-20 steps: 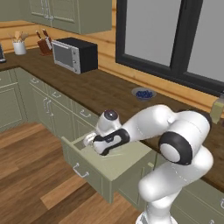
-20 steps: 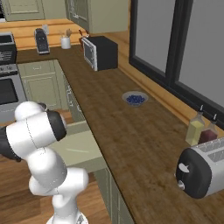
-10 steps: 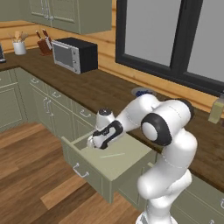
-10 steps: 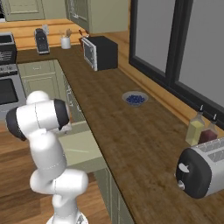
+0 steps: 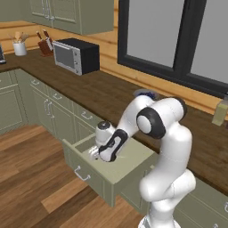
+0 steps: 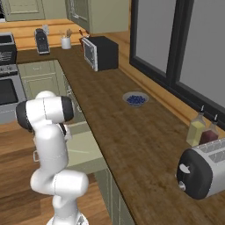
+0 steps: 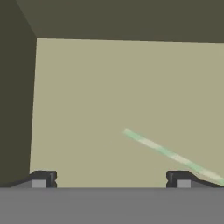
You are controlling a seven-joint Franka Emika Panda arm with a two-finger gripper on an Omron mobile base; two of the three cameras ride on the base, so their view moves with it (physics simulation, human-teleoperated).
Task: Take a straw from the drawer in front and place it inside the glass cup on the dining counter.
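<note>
**Pincer spread over the open drawer, straw lying off to one side**

Long dark-brown wooden desk (image 5: pixel 111 95) under the window: black microwave (image 5: pixel 76 55) at the far end, small blue bowl (image 6: pixel 135 99) mid-run, dark toaster (image 6: pixel 205 168) at the near end in the right base view. This is the window-side worktop; glass cup and dining counter are elsewhere, so delivery is a long way off.

Wide, shallow sage-green box drawer (image 5: pixel 95 176) with small silver bar handle stands pulled out from the cabinets below the desk. White arm bends down over it from the right of the left base view.

Two-finger pincer (image 5: pixel 94 154) hangs inside the drawer mouth, low over the floor. In the hand view its dark finger tips (image 7: pixel 43 178) rise far apart at the bottom edge, nothing between them: jaws wide, empty. Pincer midpoint there (image 7: pixel 111 179).

Very thin, pale mint-green straw (image 7: pixel 170 154) lies flat on the pale drawer floor. In the hand view its long axis runs on a diagonal, near end about the middle of the frame, far end dropping toward the lower right corner, passing close by the right-hand tip. Whether it touches that tip, can't tell; the view is soft there.

Judgement: step in hand is the reach for the straw, not yet gripped. The straw sits right of the pincer's centre line and skewed to the line between the tips. Coming move looks to need a shift toward that side and a wrist roll so the jaws close across the thin stick, not along it. So slight a thing could slip or roll out.
</note>
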